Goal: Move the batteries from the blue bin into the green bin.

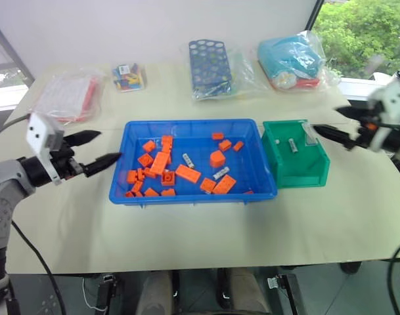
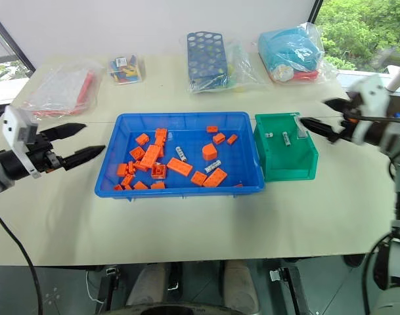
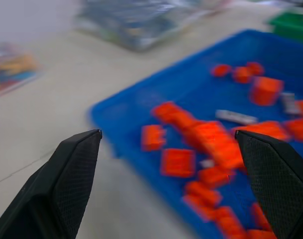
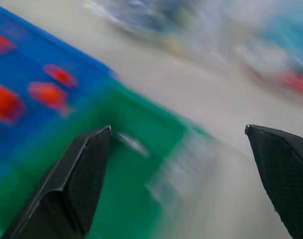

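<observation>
Left gripper (image 1: 102,147) sits wide open and empty just off the blue bin (image 1: 193,195), and my right gripper (image 2: 321,115), also spread with nothing in it, hangs beside the green bin (image 1: 295,176). Batteries (image 1: 221,173) lie among orange blocks (image 1: 159,163) inside the blue bin, two more already over in green. Looks like between picks to me; next I'd need to pinch one without grabbing blocks.
</observation>
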Available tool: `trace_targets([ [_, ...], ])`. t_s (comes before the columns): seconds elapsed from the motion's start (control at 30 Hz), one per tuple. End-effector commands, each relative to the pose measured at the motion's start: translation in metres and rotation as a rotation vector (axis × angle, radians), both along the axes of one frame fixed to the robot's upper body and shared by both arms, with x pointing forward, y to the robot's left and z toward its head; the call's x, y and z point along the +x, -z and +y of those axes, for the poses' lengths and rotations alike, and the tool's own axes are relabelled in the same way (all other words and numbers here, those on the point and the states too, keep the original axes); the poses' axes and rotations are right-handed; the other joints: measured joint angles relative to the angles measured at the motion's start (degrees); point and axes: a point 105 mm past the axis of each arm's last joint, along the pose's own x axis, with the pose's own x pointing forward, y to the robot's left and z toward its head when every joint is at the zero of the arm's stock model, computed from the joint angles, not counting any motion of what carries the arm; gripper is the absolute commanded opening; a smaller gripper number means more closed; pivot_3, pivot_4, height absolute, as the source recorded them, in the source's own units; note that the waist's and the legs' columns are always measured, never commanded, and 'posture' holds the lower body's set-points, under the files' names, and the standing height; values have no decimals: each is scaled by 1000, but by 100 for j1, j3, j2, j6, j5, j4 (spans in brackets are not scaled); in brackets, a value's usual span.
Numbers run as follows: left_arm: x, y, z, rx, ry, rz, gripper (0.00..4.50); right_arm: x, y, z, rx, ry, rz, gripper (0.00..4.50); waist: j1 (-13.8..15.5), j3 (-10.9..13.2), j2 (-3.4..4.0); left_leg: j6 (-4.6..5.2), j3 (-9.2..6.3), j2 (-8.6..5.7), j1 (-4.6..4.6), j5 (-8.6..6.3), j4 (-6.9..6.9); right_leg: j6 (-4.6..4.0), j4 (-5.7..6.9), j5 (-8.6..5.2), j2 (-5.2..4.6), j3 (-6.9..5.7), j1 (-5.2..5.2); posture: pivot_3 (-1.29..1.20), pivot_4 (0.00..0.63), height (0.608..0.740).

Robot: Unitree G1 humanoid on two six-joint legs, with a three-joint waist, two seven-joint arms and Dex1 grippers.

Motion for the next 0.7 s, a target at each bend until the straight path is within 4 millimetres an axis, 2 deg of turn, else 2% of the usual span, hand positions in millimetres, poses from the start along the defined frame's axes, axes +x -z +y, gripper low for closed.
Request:
trace_targets([
  [0.03, -15, -4, -16, 40, 131, 23, 4500, -3, -7, 65, -26, -187, -35, 4437, 24, 0, 1, 0, -1, 0, 0, 0, -2, -1, 0, 0, 0, 0, -1, 0, 150, 737],
  [0.13, -19, 0, -20, 64, 171, 53, 4500, 1, 8, 125, 21, -299, 8, 4437, 41, 0, 1, 0, 0, -2, -4, 0, -2, -2, -1, -1, -1, -1, -3, 0, 150, 737],
  [0.23, -21, 3, -19, 77, 174, 64, 4500, 2, 27, 166, 70, -357, 111, 4437, 65, 0, 1, 0, 2, -5, -11, 1, 3, -2, 1, -1, -2, -3, -4, 0, 150, 737],
  [0.33, -21, 5, -16, 86, 157, 63, 4500, -5, 49, 199, 179, -416, 312, 4437, 79, -1, 0, 0, 3, -4, -18, 1, 5, -1, 1, -1, -8, -5, -7, 0, 150, 737],
  [0.5, -23, 7, -13, 88, 123, 53, 4500, -13, 71, 216, 323, -422, 589, 4437, 67, -1, -2, 0, 2, -4, -17, 1, 5, -1, 2, 0, -8, -6, -7, 0, 150, 737],
  [0.6, -25, 7, -13, 82, 111, 47, 4500, -15, 78, 221, 391, -408, 712, 4437, 53, -2, -2, -1, 2, -3, -17, 1, 4, -2, 2, 0, -9, -6, -7, 0, 150, 737],
  [0.7, -28, 8, -14, 75, 100, 45, 4500, -12, 81, 235, 484, -399, 810, 4437, 29, -2, -2, -1, 2, -3, -16, 1, 1, -2, 3, 1, -6, -6, -8, 0, 150, 737],
])
